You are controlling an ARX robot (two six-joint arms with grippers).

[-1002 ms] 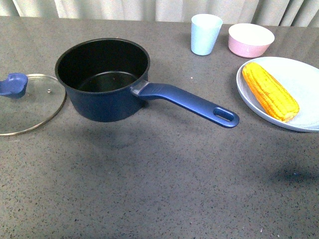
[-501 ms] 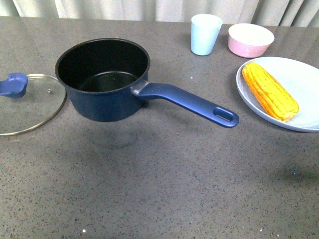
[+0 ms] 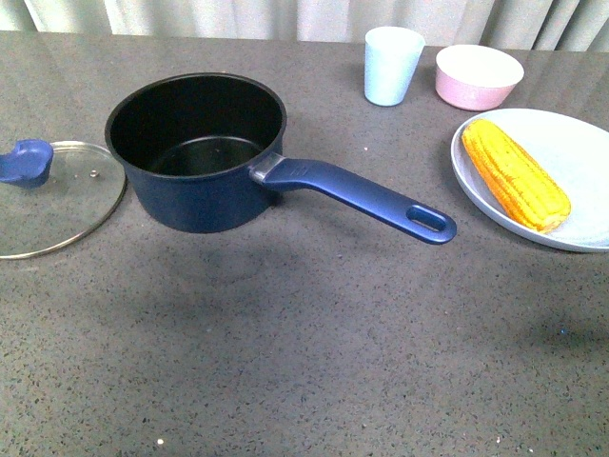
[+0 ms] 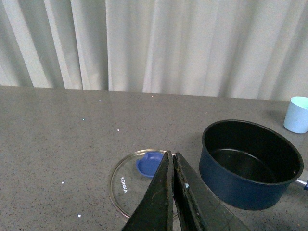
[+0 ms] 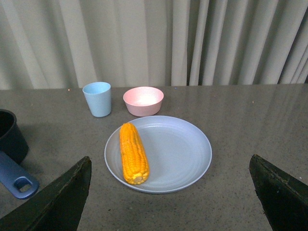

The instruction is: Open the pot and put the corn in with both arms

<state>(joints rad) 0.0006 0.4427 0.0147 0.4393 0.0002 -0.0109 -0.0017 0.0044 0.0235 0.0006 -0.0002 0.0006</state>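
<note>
The navy-blue pot (image 3: 200, 152) stands uncovered on the grey table, its long handle (image 3: 366, 198) pointing right. Its glass lid (image 3: 52, 195) with a blue knob lies flat to the pot's left. The yellow corn (image 3: 515, 173) rests on a pale blue plate (image 3: 585, 162) at the right. No gripper shows in the front view. In the left wrist view my left gripper (image 4: 172, 155) is shut with nothing in it, hovering short of the lid (image 4: 132, 180) beside the pot (image 4: 250, 161). In the right wrist view my right gripper (image 5: 171, 185) is open wide, above and short of the corn (image 5: 133, 152).
A light blue cup (image 3: 392, 64) and a pink bowl (image 3: 479, 76) stand at the back right, behind the plate. Pale curtains hang behind the table's far edge. The table front is bare grey surface (image 3: 304, 362).
</note>
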